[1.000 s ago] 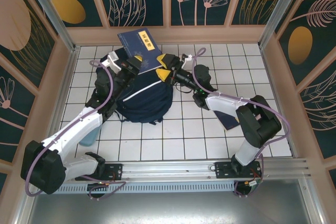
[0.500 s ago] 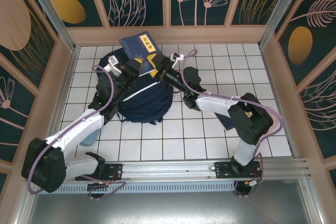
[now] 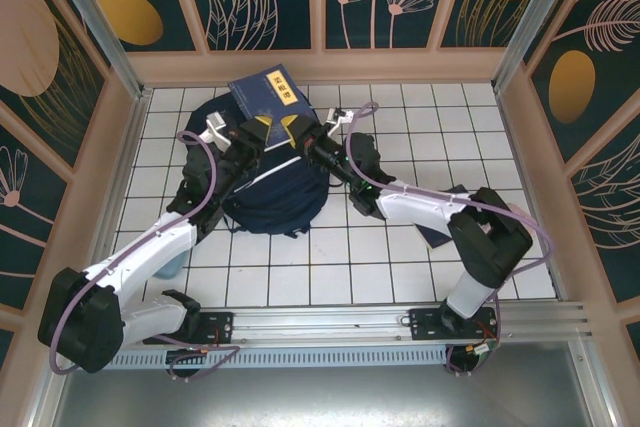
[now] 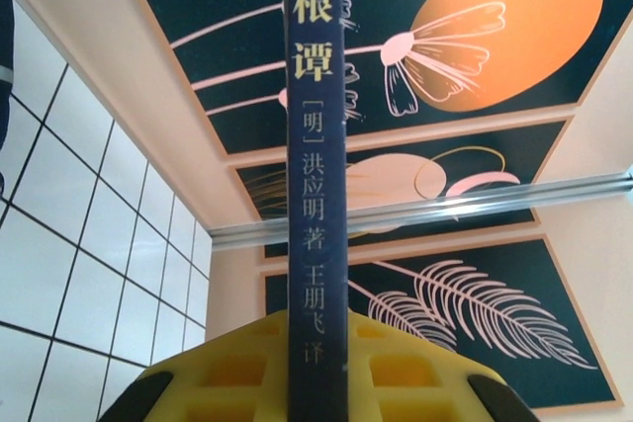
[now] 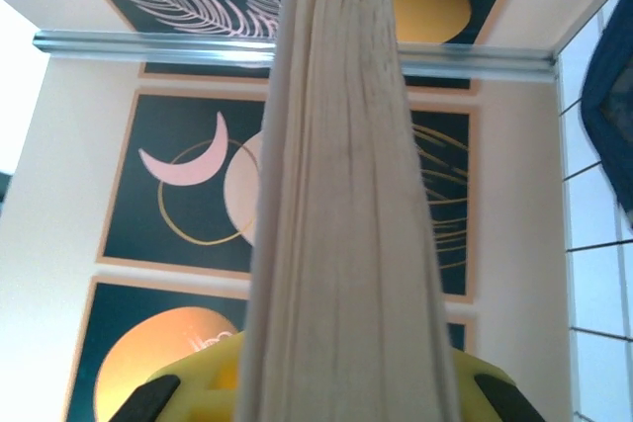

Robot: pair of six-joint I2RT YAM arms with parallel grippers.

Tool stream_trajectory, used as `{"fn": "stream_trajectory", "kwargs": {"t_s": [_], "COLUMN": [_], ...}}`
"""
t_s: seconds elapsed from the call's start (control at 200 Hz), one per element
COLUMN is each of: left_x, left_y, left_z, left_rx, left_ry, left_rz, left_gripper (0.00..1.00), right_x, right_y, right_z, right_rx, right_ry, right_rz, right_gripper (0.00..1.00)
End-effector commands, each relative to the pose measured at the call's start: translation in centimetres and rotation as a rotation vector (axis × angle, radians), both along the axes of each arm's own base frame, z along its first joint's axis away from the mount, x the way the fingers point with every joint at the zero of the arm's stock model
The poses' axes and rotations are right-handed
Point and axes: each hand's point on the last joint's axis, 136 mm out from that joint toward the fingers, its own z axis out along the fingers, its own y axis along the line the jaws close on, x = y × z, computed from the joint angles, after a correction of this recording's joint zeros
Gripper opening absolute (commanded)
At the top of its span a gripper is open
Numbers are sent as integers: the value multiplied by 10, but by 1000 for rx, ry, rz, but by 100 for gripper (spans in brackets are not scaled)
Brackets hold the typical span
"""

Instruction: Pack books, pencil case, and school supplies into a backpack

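- In the top external view, a flat rectangular dark navy book with a yellow label strip (image 3: 268, 97) sat in the upper middle of the frame. It was tilted over the upper end of a large dark navy fabric backpack with a white stripe (image 3: 278, 192), and it hid that end.
- The left gripper (image 3: 258, 131) met the book's lower left edge and the right gripper (image 3: 297, 133) its lower right edge. Both arms crossed over the backpack and covered part of it.
- A second dark navy flat book (image 3: 436, 234) lay on the white tiled floor (image 3: 350, 267) at the right, partly under the right arm. A pale blue object (image 3: 172, 263) showed beside the left arm at the lower left, too hidden to identify.
- In the left wrist view, the book's (image 4: 316, 195) navy spine with pale printed characters ran up the middle of the frame. The left gripper (image 4: 316, 373) was closed on it, with yellow pads (image 4: 232, 368) pressed to either side. Behind stood a silver rail (image 4: 475, 205) and dark flower-painted panels.
- In the right wrist view, the book's (image 5: 341, 195) cream page edge blocked the centre of the frame. The right gripper (image 5: 341, 387) was closed on the pages, with yellow pads (image 5: 198, 387) on both sides. Navy backpack (image 5: 608, 116) fabric showed at the right edge.
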Motion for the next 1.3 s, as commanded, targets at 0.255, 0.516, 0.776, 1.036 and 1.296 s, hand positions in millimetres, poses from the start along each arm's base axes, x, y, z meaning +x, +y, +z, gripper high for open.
{"fn": "stream_trajectory", "kwargs": {"t_s": [0.255, 0.516, 0.776, 1.036, 1.296], "left_x": [3, -1, -5, -16, -20], "left_y": [13, -2, -2, -5, -24], "left_z": [-56, -102, -141, -172, -191], "left_rx": [339, 822, 1128, 1452, 1564], "left_ry": [95, 80, 141, 190, 211], "left_rz": [34, -190, -375, -553, -746], "left_gripper": [91, 98, 95, 88, 84], "right_x": [-3, 5, 17, 17, 20], "right_y": [-57, -125, -183, -202, -211], "right_z": [-1, -16, -43, -63, -71], "right_rx": [-383, -628, -711, -714, -718], "right_ry": [-94, -86, 4, 76, 122], "right_rz": [-176, -287, -355, -364, -379], "right_gripper": [0, 0, 0, 0, 0]}}
